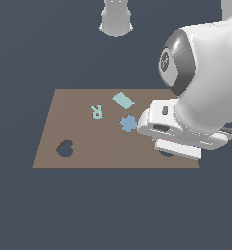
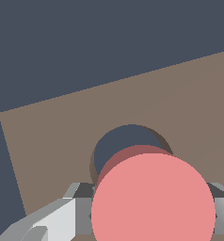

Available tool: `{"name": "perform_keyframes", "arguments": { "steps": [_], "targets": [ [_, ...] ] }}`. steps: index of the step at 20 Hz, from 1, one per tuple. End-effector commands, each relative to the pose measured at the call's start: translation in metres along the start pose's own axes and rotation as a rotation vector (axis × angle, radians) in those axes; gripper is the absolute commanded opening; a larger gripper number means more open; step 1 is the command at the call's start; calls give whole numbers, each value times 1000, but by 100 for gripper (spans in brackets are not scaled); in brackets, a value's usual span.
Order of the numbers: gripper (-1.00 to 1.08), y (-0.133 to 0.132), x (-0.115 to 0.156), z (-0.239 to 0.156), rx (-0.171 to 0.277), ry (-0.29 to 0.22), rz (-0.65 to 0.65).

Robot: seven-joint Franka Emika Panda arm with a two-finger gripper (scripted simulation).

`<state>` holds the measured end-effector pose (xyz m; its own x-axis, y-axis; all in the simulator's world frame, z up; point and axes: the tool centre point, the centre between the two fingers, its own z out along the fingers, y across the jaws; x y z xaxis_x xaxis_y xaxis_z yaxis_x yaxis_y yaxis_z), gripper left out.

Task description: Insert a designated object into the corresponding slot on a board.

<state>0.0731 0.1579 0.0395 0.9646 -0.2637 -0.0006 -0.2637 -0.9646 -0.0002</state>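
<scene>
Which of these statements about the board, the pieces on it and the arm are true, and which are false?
1. The salmon-red disc is held between the jaws above the round hole. True.
2. The heart-shaped hole lies near the board's corner at the exterior view's left. True.
3. The blue scalloped piece sits inside the heart-shaped hole. False: it lies on the board's surface, apart from that hole.
4. The disc already fills the round hole. False: in the wrist view part of the hole shows open beyond the disc.
5. A teal rectangle lies on the board. True.
</scene>
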Motion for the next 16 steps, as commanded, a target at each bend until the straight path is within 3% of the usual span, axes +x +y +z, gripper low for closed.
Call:
{"name": "perform_keyframes", "arguments": {
  "steps": [1,16],
  "targets": [
    [-100,-3,6,-1,0,0,-9],
    [-100,-5,12,8,0,-1,-20]
  ]
}}
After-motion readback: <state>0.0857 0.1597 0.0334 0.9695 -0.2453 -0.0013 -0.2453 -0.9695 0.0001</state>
